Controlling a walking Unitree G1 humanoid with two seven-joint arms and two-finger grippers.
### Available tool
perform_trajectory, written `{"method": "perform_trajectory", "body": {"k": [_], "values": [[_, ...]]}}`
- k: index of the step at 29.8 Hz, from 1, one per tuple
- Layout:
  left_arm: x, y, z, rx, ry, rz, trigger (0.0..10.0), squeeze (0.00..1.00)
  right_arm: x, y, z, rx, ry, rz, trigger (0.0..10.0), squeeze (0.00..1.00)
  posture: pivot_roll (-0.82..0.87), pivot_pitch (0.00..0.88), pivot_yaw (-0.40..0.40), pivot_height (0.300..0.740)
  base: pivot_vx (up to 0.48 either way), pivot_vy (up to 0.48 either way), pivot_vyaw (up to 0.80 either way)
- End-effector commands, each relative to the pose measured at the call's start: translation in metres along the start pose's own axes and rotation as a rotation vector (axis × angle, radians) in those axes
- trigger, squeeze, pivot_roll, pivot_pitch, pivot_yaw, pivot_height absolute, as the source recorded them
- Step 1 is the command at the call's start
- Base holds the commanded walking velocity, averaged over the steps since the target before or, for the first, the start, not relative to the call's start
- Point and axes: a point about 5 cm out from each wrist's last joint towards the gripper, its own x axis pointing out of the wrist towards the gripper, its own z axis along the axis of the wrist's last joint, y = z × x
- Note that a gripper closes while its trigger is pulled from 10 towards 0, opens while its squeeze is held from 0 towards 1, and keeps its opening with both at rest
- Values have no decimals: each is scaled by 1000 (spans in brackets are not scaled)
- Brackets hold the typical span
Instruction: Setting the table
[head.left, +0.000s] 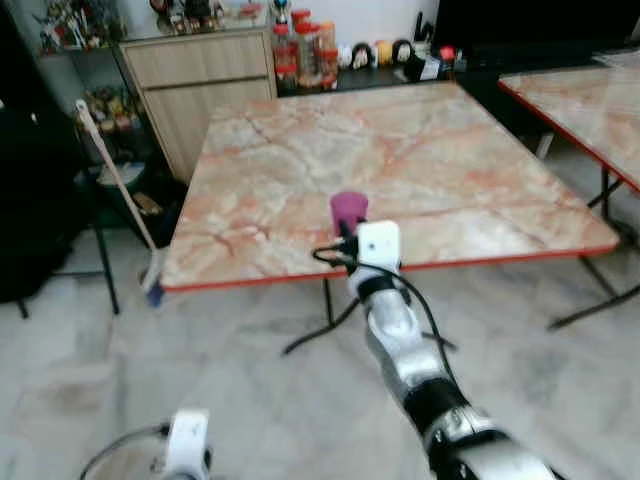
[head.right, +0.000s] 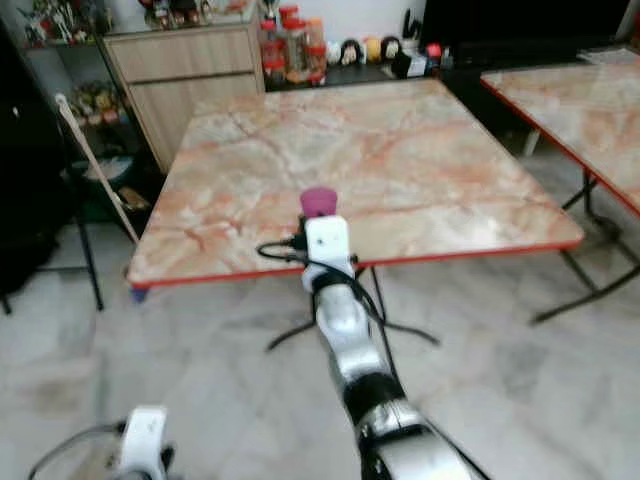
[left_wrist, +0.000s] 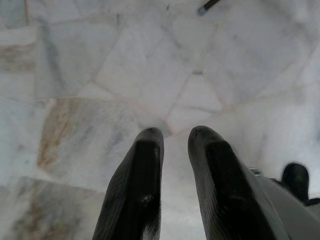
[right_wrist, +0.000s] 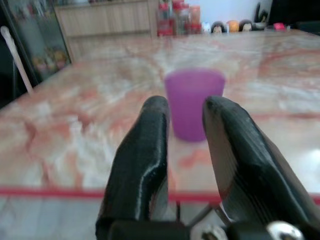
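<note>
Careful: your right gripper is hovering narrowly parted, empty, just short of the purple cup standing near the table's front edge; pushing forward could be toppling it.

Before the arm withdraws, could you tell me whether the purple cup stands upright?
Upright: the purple cup stands on the marble table, rim up.

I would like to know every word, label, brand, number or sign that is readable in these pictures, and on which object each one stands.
No text can be read in these pictures.
The jars beside the cabinet: labels too small and blurred to read.
The purple cup on the marble table: plain, no print visible.
The right gripper and left gripper: no markings visible.
</note>
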Motion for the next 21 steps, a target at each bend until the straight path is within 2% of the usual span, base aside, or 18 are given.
{"method": "perform_trajectory", "body": {"k": [1,5,10,13,14,16,17,18,19,21], "values": [[-1,6,-3,13,13,18,10000,0,-1,7,-3,5,22,28,10000,0,12,0,50,740,0,0,0],[-1,6,-3,14,10,16,10000,0,-9,3,-20,-34,88,54,10000,0,6,0,52,740,0,0,0],[-1,5,-2,17,11,15,10000,0,-36,-12,-65,-100,268,73,10000,0,5,0,54,740,0,0,0],[-1,5,-2,16,10,15,10000,0,-46,-18,-78,-118,324,69,10000,0,5,0,53,740,0,0,0],[-1,5,-2,15,10,17,10000,0,-57,-24,-90,-138,377,67,10000,0,4,0,52,740,0,0,0],[-1,5,-2,15,10,17,10000,0,-59,-26,-93,-143,389,67,10000,0,4,0,52,740,0,0,0],[0,5,-2,16,10,17,10000,0,-69,-31,-104,-153,446,69,10000,0,0,0,53,740,0,0,0],[0,5,-2,16,10,17,10000,0,-69,-31,-104,-153,446,69,10000,0,0,0,53,740,0,0,0],[0,5,-1,18,11,15,10000,0,-85,-38,-120,-165,537,77,10000,0,-3,0,55,740,0,0,0],[0,4,-1,20,11,12,10000,0,-99,-42,-132,-173,608,87,10000,0,-2,0,57,740,0,0,0]]}}
